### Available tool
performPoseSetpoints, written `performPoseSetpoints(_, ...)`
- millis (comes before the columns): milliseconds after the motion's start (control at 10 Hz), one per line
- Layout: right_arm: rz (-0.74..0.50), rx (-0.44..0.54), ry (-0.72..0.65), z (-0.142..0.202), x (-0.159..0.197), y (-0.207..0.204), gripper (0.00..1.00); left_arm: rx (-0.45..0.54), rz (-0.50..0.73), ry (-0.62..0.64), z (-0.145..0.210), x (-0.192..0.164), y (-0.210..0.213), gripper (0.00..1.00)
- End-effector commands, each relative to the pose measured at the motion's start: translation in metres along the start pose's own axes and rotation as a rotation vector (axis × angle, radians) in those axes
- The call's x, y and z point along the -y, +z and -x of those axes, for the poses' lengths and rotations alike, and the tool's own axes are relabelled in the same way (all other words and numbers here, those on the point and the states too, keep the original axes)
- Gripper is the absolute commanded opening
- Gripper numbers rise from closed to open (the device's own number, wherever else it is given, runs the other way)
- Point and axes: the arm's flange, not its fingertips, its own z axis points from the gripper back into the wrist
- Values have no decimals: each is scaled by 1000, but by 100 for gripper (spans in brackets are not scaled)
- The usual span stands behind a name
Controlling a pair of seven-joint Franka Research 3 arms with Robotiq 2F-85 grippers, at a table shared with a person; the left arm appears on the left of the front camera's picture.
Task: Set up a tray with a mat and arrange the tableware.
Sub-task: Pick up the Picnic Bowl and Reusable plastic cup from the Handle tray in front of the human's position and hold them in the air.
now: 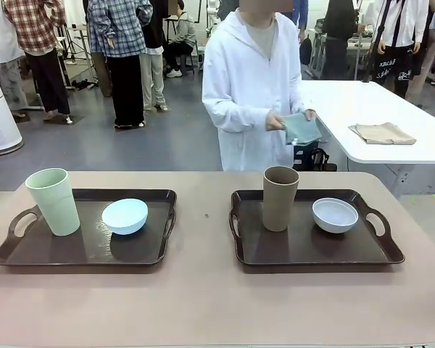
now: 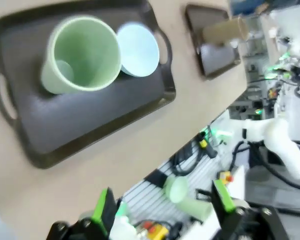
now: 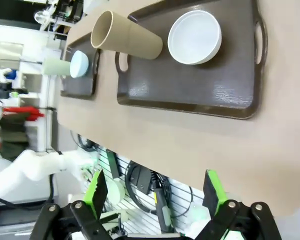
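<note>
Left wrist view: the empty, wide-open left gripper hangs over the beige table's near edge, with the upright tall pale green handleless cup ahead.

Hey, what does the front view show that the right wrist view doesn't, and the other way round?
Front view's own: a person across the table holding a folded bluish cloth, and a folded beige cloth on the white table behind.

Right wrist view's own: the right gripper, open, with cables under the table edge seen between its fingers.

Shared: the left tray with the green cup and blue bowl, and the right tray with the brown cup and white bowl.
</note>
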Motion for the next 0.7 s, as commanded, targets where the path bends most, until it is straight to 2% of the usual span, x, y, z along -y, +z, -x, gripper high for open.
performPoseSetpoints(0,-93,59,-9,48,20,-21,100,70,145,33,7,-29,14,100)
performPoseSetpoints(300,-178,141,-73,67,50,-6,100,157,261,80,32,-69,40,100)
performPoseSetpoints(400,-202,146,-76,69,56,-5,100,180,292,73,43,-67,37,100)
performPoseSetpoints(600,-206,116,-78,66,56,-13,100,165,290,65,43,-61,30,100)
